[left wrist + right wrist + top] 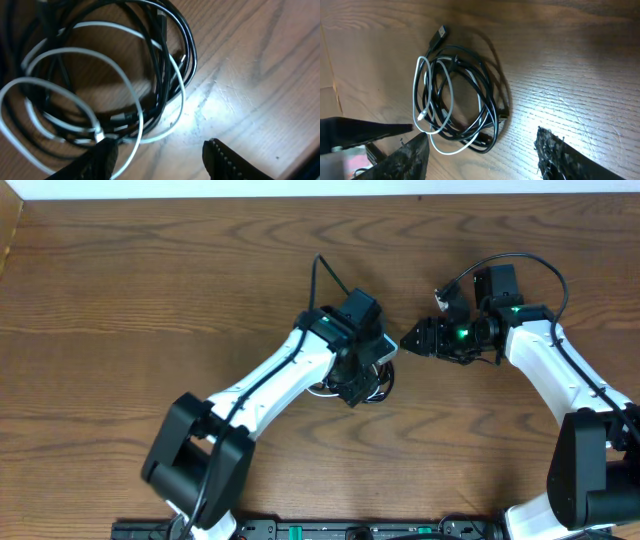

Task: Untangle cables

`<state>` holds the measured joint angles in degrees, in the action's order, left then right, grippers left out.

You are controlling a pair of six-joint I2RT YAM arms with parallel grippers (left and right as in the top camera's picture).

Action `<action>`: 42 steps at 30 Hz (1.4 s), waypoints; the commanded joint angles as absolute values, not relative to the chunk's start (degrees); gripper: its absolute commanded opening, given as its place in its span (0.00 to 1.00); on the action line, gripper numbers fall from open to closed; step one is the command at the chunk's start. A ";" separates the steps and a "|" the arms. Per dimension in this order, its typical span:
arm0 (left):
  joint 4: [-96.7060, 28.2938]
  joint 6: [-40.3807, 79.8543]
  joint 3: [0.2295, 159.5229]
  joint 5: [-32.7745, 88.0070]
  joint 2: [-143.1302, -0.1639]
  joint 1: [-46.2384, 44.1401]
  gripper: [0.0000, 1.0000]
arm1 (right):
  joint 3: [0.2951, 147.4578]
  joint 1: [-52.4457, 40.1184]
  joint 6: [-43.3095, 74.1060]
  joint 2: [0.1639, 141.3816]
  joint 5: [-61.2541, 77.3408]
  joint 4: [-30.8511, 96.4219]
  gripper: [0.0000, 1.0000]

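Observation:
The cables [462, 97] lie as one small coil of thin black and white cords on the wooden table, with a black plug [439, 34] sticking out at its far side. In the overhead view only slivers of the cables [386, 387] show from under my left wrist. My left gripper [160, 152] hangs open above the coil. Its left finger [100, 160] is above a white loop [135, 125], and nothing is between the jaws. My right gripper [480, 145] is open too, a short way off the coil's near edge, and it appears in the overhead view [406, 340] pointing left.
A thick black robot cord [325, 275] arcs up from the left wrist and another [500, 262] loops over the right wrist. The two arms' heads are close together at mid table. The table's far edge [300, 198] runs along the top.

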<state>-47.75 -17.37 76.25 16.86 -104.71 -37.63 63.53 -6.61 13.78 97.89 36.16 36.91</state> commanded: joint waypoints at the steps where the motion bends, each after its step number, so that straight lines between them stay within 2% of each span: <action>1: -47.24 -21.71 75.92 18.04 -106.30 -39.13 0.57 | 63.20 -6.42 12.97 98.15 36.10 37.12 0.64; 5: -47.18 -27.11 75.92 22.52 -107.98 -40.71 0.52 | 63.20 -6.42 12.97 98.15 36.07 37.12 0.65; 10: -45.95 -29.32 75.92 22.26 -110.96 -41.45 0.51 | 63.20 -6.42 12.97 98.15 36.07 37.15 0.65; 21: -44.16 -28.84 75.92 14.28 -114.98 -41.45 0.50 | 63.20 -6.42 12.97 98.15 34.57 38.44 0.66; 23: -43.79 -28.67 75.92 14.28 -114.98 -41.45 0.43 | 63.20 -6.42 12.99 98.15 34.57 38.41 0.66; 25: -43.55 -28.64 75.99 14.28 -114.96 -41.45 0.25 | 63.20 -6.42 12.99 98.15 34.59 38.41 0.66; 26: -43.55 -28.64 76.18 14.28 -114.83 -41.45 0.13 | 63.20 -6.42 12.99 98.15 34.57 38.39 0.66; 27: -43.64 -28.45 76.36 14.28 -114.65 -41.45 0.07 | 63.20 -6.42 12.99 98.15 34.57 38.39 0.66; 32: -44.10 -22.65 79.46 14.26 -111.15 -41.43 0.07 | 63.20 -6.42 13.04 98.15 34.65 38.44 0.66; 34: -43.94 -19.27 81.17 13.67 -108.36 -41.06 0.07 | 63.24 -6.22 14.92 98.08 37.19 37.58 0.59; 38: -42.04 -6.46 84.79 10.68 -100.36 -38.00 0.07 | 63.77 -4.51 16.58 96.88 58.15 26.96 0.54; 42: -38.94 3.09 85.21 11.53 -92.79 -34.00 0.07 | 63.86 -4.32 18.63 93.89 61.32 20.38 0.56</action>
